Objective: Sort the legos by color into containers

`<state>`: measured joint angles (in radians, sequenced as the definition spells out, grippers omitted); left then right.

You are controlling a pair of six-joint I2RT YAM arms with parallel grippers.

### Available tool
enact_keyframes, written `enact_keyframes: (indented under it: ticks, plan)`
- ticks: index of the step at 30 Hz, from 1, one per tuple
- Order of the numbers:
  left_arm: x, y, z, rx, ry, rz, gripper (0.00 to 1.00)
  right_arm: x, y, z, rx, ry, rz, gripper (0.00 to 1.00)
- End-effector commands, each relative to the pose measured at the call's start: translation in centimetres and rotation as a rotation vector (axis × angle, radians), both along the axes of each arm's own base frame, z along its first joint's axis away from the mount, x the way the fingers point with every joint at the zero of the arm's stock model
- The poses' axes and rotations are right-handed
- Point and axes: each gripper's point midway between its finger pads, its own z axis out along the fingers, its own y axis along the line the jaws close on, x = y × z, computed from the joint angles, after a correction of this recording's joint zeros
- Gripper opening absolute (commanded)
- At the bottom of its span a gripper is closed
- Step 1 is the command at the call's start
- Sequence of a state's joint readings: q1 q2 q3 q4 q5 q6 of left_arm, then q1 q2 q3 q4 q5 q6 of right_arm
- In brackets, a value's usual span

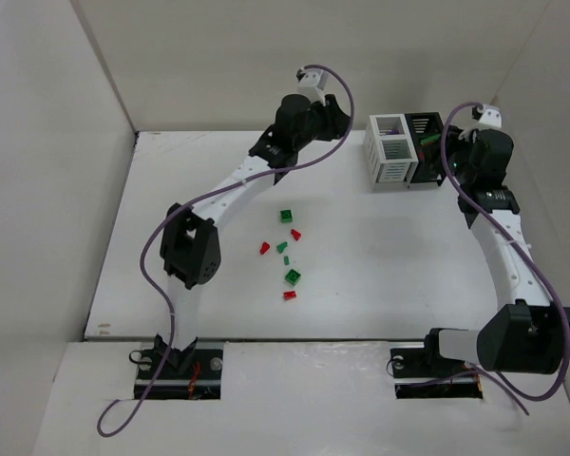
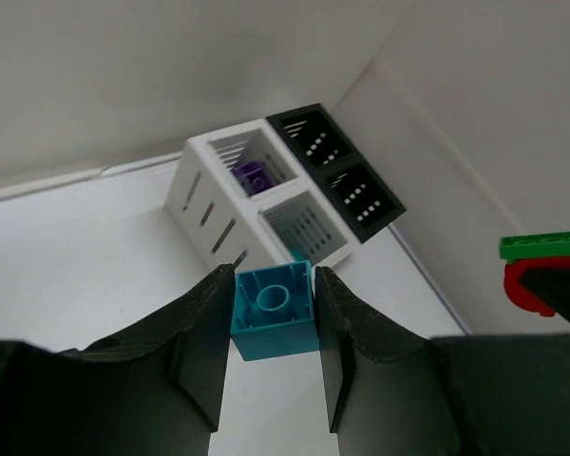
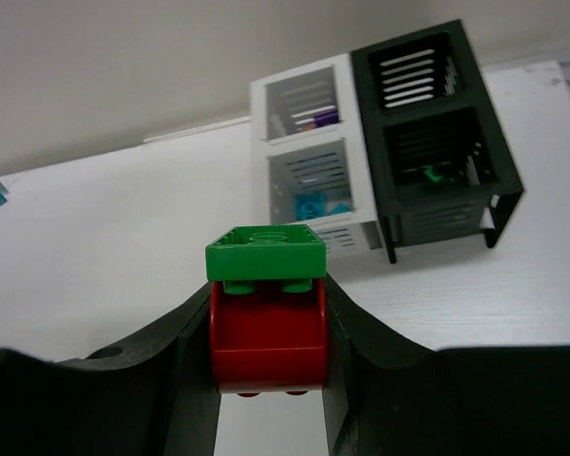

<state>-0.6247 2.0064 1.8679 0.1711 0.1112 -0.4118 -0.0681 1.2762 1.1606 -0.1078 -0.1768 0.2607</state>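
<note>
Pinching a teal lego (image 2: 271,323), left gripper (image 2: 273,280) nearly closed, right gripper (image 3: 268,285) clamping a red lego (image 3: 266,347) topped by a green lego (image 3: 266,252), white container (image 1: 388,152) and black container (image 1: 426,142) at 1 o'clock on the table (image 1: 408,247), loose legos (image 1: 293,276) mid-table

**Teal brick clamped, bins ahead**

My left end effector (image 2: 275,280) grips a teal brick (image 2: 272,318) between both fingers. At twelve o'clock from it I see the white bin (image 2: 204,204) on the counter (image 2: 76,256), a purple brick (image 2: 253,177) inside. The black bin (image 2: 361,195) touches it at two o'clock. At three o'clock, a green brick (image 2: 543,246) sits on a red brick (image 2: 513,283).
</note>
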Motion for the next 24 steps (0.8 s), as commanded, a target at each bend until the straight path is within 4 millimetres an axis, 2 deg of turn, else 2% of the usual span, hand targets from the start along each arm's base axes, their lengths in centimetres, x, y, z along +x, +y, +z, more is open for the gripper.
enact_keyframes:
  ticks: [1, 2, 3, 6, 7, 8, 9, 10, 13, 14, 15, 17, 18, 19, 20, 21, 23, 24]
  plan:
    - [-1.1, -4.3, 6.5, -0.099, -0.180, -0.180, 0.10, -0.7, -3.1, -0.4, -0.014, 0.022, -0.151, 0.00]
    - [-1.3, -5.2, 6.6, -0.105, -0.188, -0.204, 0.10, -0.8, -3.7, -0.4, -0.008, 0.022, -0.174, 0.00]
    - [-0.4, -5.9, 5.1, -0.097, -0.175, -0.205, 0.10, -0.9, -4.3, -0.6, -0.011, 0.032, -0.197, 0.00]
    - [-0.5, -7.6, 6.1, -0.122, -0.212, -0.233, 0.12, -1.1, -4.7, -0.2, -0.009, 0.023, -0.226, 0.00]
    - [-0.3, -8.6, 4.7, -0.124, -0.194, -0.243, 0.14, -1.1, -4.9, -0.2, -0.011, 0.023, -0.235, 0.00]
    - [-0.2, -9.0, 5.7, -0.151, -0.236, -0.257, 0.14, -1.1, -4.8, -0.7, 0.000, 0.032, -0.238, 0.00]
    - [-0.2, -9.4, 5.6, -0.179, -0.225, -0.271, 0.15, -1.2, -5.4, -0.7, -0.003, 0.032, -0.257, 0.00]
    - [0.4, -10.2, 4.0, -0.188, -0.211, -0.281, 0.15, -1.3, -5.4, -0.3, -0.003, 0.023, -0.257, 0.00]
    - [0.7, -11.4, 5.4, -0.276, -0.276, -0.281, 0.15, -1.4, -5.6, -0.8, -0.005, 0.032, -0.268, 0.00]
    - [1.2, -12.6, 3.5, -0.277, -0.269, -0.271, 0.15, -1.4, -5.9, -0.8, -0.005, 0.032, -0.277, 0.00]
    - [1.6, -12.4, 4.9, -0.306, -0.309, -0.250, 0.15, -1.4, -5.9, -0.8, -0.005, 0.032, -0.277, 0.00]
    - [1.9, -13.4, 3.8, -0.307, -0.342, -0.209, 0.15, -1.5, -5.9, -1.2, -0.005, 0.041, -0.277, 0.00]
    - [1.7, -13.3, 5.1, -0.333, -0.388, -0.184, 0.15, -1.5, -5.8, -1.2, -0.003, 0.041, -0.267, 0.00]
    - [2.3, -13.5, 4.0, -0.329, -0.388, -0.131, 0.16, -1.5, -5.6, -1.2, 0.000, 0.041, -0.258, 0.00]
    - [2.7, -13.1, 4.4, -0.334, -0.404, -0.095, 0.16, -1.7, -5.6, -1.3, 0.000, 0.041, -0.258, 0.00]
    - [2.8, -13.6, 3.6, -0.341, -0.419, -0.080, 0.16, -1.7, -5.3, -1.3, 0.003, 0.041, -0.246, 0.00]
    - [3.7, -13.1, 2.7, -0.367, -0.411, -0.022, 0.16, -1.7, -5.2, -1.3, 0.005, 0.041, -0.237, 0.00]
    - [4.1, -13.2, 1.5, -0.371, -0.400, -0.012, 0.16, -1.9, -5.2, -0.9, 0.005, 0.030, -0.237, 0.00]
